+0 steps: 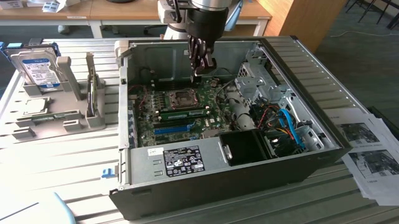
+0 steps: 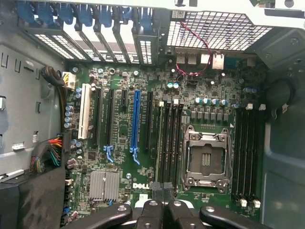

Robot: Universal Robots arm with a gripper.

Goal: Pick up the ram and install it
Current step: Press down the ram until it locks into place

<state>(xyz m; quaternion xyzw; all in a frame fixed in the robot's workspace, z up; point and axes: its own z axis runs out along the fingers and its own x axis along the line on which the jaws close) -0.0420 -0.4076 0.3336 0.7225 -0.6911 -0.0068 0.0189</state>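
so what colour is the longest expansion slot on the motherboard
Bright blue: the longest expansion slot stands out among black slots and one white one, best seen in the wrist view.

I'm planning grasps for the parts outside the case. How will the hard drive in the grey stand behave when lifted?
The hard drive is a rigid box, so it is probably stiff and heavy for its size. Its labelled face looks smooth and may be slippery. It stands on edge, propped up by the stand, so it would likely tip over once free of it.
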